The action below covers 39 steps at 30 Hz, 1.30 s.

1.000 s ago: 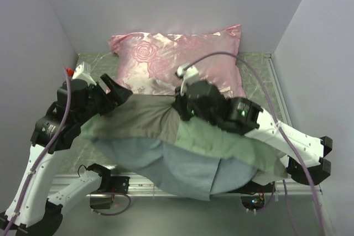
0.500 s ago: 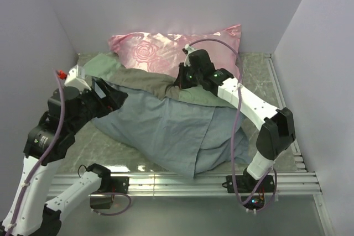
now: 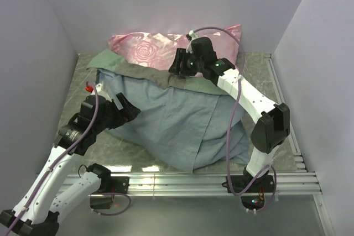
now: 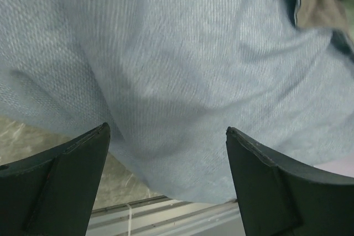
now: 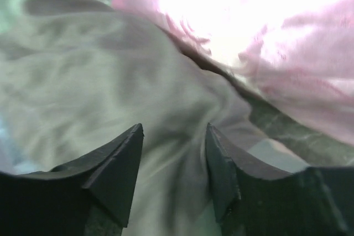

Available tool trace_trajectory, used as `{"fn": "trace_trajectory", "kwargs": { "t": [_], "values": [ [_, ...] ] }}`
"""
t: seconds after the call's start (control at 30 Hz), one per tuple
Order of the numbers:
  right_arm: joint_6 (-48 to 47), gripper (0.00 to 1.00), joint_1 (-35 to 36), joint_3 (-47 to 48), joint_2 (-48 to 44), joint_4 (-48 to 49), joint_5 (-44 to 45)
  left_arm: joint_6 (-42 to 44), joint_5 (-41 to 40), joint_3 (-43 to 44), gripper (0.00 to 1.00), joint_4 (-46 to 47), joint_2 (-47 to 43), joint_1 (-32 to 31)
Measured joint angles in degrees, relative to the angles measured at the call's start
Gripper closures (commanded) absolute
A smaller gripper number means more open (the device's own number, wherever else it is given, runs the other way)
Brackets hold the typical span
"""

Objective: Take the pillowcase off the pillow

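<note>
Right gripper has just let go, jaws apart above the pillowcase; left gripper gapes too, probably to regrip.

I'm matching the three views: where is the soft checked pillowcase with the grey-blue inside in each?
Top external: soft checked pillowcase heaped mid-table, grey-blue side up.
Left wrist: its grey-blue cloth fills most of the frame.
Right wrist: its olive folds, left and centre.
Shared landmark: marbled green tabletop.
</note>
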Motion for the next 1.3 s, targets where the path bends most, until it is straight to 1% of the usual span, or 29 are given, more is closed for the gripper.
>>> {"fn": "trace_trajectory", "kwargs": {
  "t": [0.13, 0.2, 0.23, 0.3, 0.33, 0.37, 0.43, 0.53, 0.6, 0.63, 0.7, 0.73, 0.8, 0.87, 0.93, 1.03, 1.13, 1.3],
  "values": [
    [0.20, 0.37, 0.02, 3.87, 0.66, -0.59, 0.28, -0.42, 0.02, -2.19, 0.14, 3.17, 0.57, -1.01],
    [0.22, 0.35, 0.09, 6.08, 0.61, -1.18, 0.50, -0.68, 0.00, -3.15, 0.18, 4.44, 1.40, -1.25],
    [0.24, 0.34, 0.11, 6.95, 0.42, -1.36, 0.68, -0.76, -0.09, -3.32, 0.24, 4.76, 1.73, -1.36],
    [0.22, 0.34, 0.11, 7.82, -0.46, -2.05, 1.51, -0.96, -0.28, -3.43, 0.31, 5.42, 2.67, -1.42],
    [0.26, 0.34, 0.11, 7.87, -1.31, -2.64, 2.05, -0.96, -0.46, -3.43, 0.33, 6.01, 3.21, -1.49],
    [0.46, 0.33, 0.11, 7.48, -2.73, -3.21, 2.89, -0.87, -0.55, -3.39, 0.32, 6.54, 3.65, -1.51],
    [0.85, 0.32, 0.11, 3.39, -7.65, -2.45, 4.85, -0.15, -0.48, -3.02, 0.27, 6.95, 4.48, -1.60],
    [1.95, 0.32, 0.11, -7.69, -19.32, -2.03, 8.46, 1.11, -0.83, -1.01, 0.26, 6.93, 5.49, -3.32],
    [2.95, 0.33, -0.02, -16.50, -28.61, -1.46, 11.32, 1.88, -2.34, 1.57, 0.26, 7.02, 6.69, -7.32],
    [3.58, 0.33, -0.13, -20.85, -33.22, -1.05, 12.70, 2.08, -3.72, 2.93, 0.23, 7.17, 7.32, -10.14],
    [4.87, 0.34, -0.35, -28.30, -40.85, -0.85, 15.23, 2.14, -7.37, 5.62, 0.21, 7.45, 9.27, -16.74],
    [5.51, 0.34, -0.42, -31.19, -43.95, -0.94, 16.28, 2.03, -9.90, 6.97, 0.18, 7.43, 10.71, -21.09],
    [7.26, 0.35, -0.61, -38.07, -50.56, -1.09, 18.45, 1.99, -15.34, 10.29, 0.12, 7.43, 15.21, -29.79],
    [8.98, 0.36, -0.61, -43.74, -55.56, -1.22, 20.02, 1.90, -19.96, 13.81, 0.07, 7.67, 20.39, -36.70],
    [10.69, 0.34, -0.61, -48.24, -59.17, -1.97, 21.51, 1.92, -23.78, 16.98, 0.06, 8.09, 26.77, -41.48],
    [13.09, 0.32, -0.68, -54.03, -63.89, -2.89, 22.71, 2.21, -28.85, 20.92, 0.06, 8.35, 35.91, -45.44],
    [14.97, 0.32, -0.70, -57.53, -66.55, -4.00, 23.12, 2.58, -33.11, 24.90, 0.06, 7.39, 43.43, -47.10],
    [17.07, 0.31, -0.70, -59.91, -68.76, -4.20, 24.87, 3.61, -36.65, 28.33, 0.06, 8.37, 50.03, -48.02]
  ]
}}
